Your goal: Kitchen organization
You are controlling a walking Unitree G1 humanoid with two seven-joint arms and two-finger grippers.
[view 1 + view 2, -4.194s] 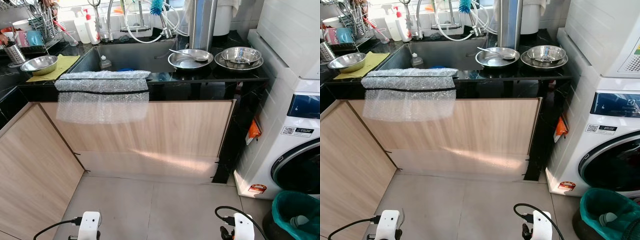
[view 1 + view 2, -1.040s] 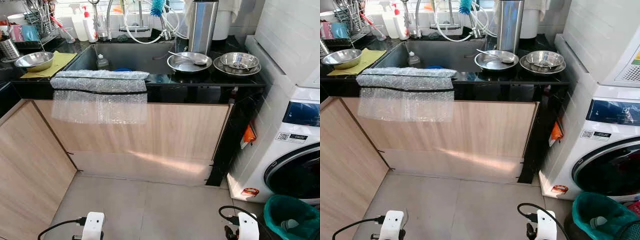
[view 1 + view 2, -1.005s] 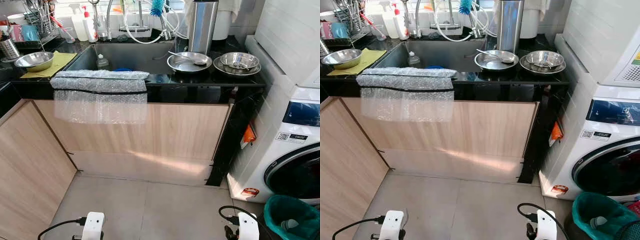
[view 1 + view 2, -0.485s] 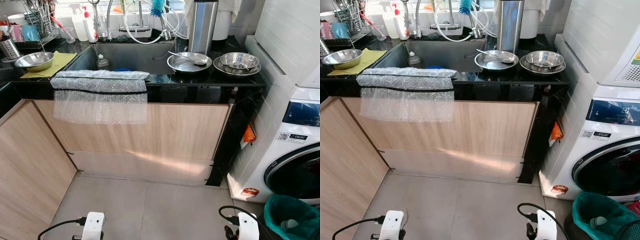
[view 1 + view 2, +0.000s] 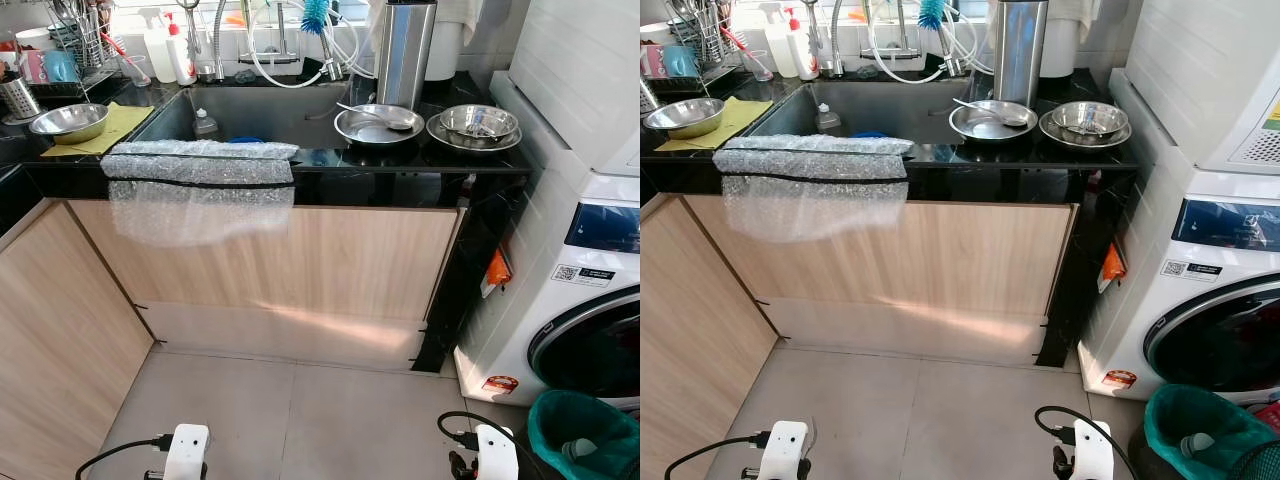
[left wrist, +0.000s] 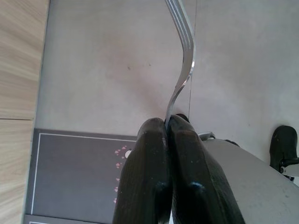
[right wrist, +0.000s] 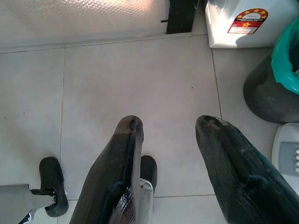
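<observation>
My left gripper point(image 6: 167, 127) hangs low above the grey tiled floor point(image 5: 300, 410), its jaws clenched on the handle of a slim silver metal fork point(image 6: 183, 60), which rises from between the fingertips and curves away over the tiles. My right gripper point(image 7: 168, 128) hangs low on the other side, jaws released with a clear gap between them, grasping nothing. Ahead stands the black stone counter point(image 5: 400, 160) on pale wood cabinet fronts point(image 5: 340, 270). A sheet of clear bubble wrap point(image 5: 200, 175) lies over its front edge and hangs down the cabinet face. Behind it is the dark recessed sink point(image 5: 260, 110). To the right of the sink a round shallow steel plate point(image 5: 378, 124) carries a spoon, and just beside it a steel bowl set on a second plate point(image 5: 478, 122). At the far left of the counter a steel bowl point(image 5: 68, 122) rests on a yellow cloth point(image 5: 118, 125). A white front-loading washing machine point(image 5: 580, 270) stands at the right, with a dark bin lined in green point(image 5: 585, 440) before it
</observation>
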